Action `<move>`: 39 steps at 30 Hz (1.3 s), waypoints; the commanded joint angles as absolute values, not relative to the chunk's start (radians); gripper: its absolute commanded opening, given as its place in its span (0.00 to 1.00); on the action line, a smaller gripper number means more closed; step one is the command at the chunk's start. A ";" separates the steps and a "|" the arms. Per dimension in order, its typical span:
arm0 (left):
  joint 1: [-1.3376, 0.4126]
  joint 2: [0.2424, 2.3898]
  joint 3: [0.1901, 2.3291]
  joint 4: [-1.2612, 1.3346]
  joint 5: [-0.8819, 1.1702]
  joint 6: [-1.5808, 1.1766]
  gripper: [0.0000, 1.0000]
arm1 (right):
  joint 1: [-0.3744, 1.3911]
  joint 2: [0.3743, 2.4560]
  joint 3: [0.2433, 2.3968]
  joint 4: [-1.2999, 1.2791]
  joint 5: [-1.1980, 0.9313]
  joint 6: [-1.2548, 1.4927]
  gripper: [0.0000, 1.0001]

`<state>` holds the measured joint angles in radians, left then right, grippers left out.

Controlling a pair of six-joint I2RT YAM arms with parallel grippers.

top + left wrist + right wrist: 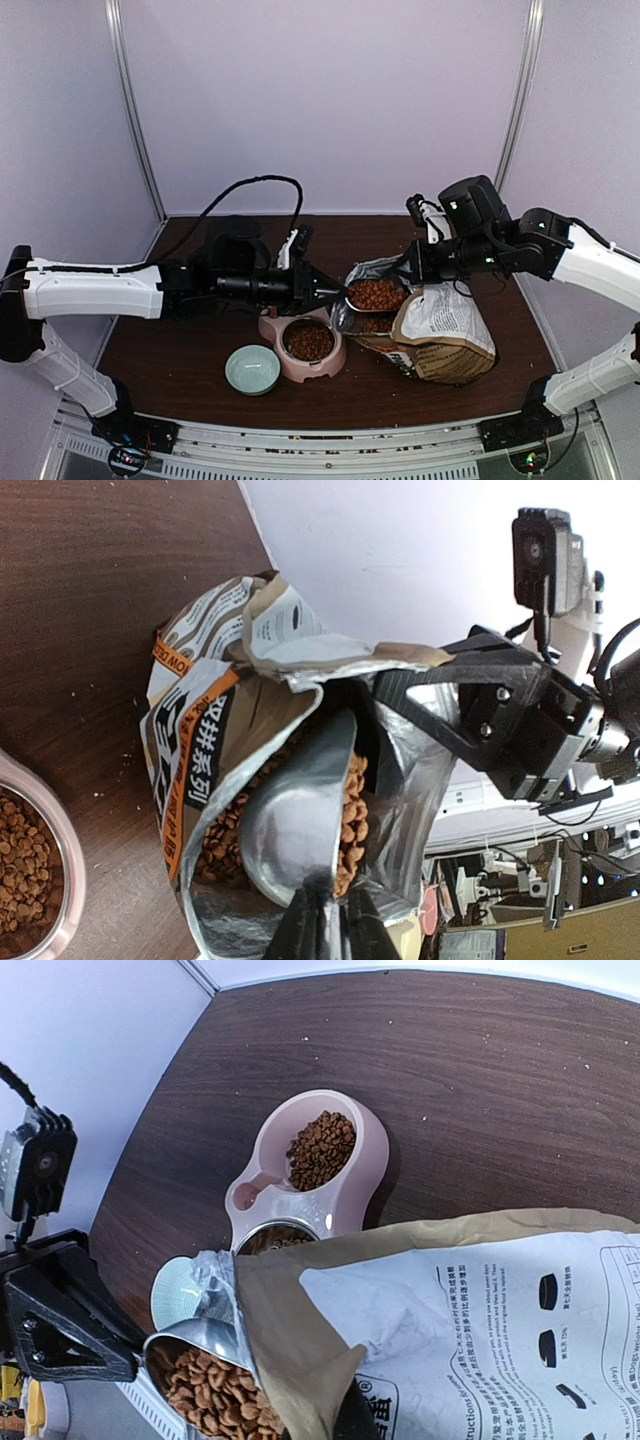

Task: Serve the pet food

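L gripper [333,291] reaches in from left, about mid-desk, fingers clamped together on handle of a steel scoop [290,835]. Scoop sits at the bag's mouth, loaded w/ kibble [377,294], reddish-brown pellets heaped to the rim. Bag [450,325] lies on desk [180,350] right of centre, brown-and-white print, silver lining inside, mouth open toward the left. More kibble inside the bag, around and under the scoop (L wrist view). R gripper [413,268] comes in from right, shut, pinching the bag's upper rim and holding the mouth up; its tips are mostly hidden by paper in its own wrist view, but L wrist view shows the black fingers at the torn rim. The two grippers are near each other, w/ scoop between them, not touching. Pink bowl [330,368] is on desk just left of bag mouth, below the L gripper in the top view. It has kibble in its steel-lined well; R wrist view shows kibble in the other well too, steel one partly hidden by bag edge. Can't tell if bag touches pink bowl. Small pale-green bowl [252,370] sits just beside pink bowl on its near-left side, no kibble seen in it. A few pale specks lie scattered on the dark wood desk.
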<state>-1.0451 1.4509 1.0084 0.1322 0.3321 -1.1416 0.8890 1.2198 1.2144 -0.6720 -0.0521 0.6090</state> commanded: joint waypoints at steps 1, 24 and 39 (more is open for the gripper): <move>-1.026 1.394 0.953 0.301 0.315 -1.219 0.00 | 0.873 1.231 1.325 -0.511 -0.012 0.609 0.00; -0.940 1.273 0.867 0.377 0.263 -1.247 0.00 | 0.842 1.324 1.425 -0.496 0.004 0.591 0.00; -0.924 1.181 0.833 0.345 0.331 -1.331 0.00 | 0.796 1.302 1.406 -0.497 0.004 0.599 0.00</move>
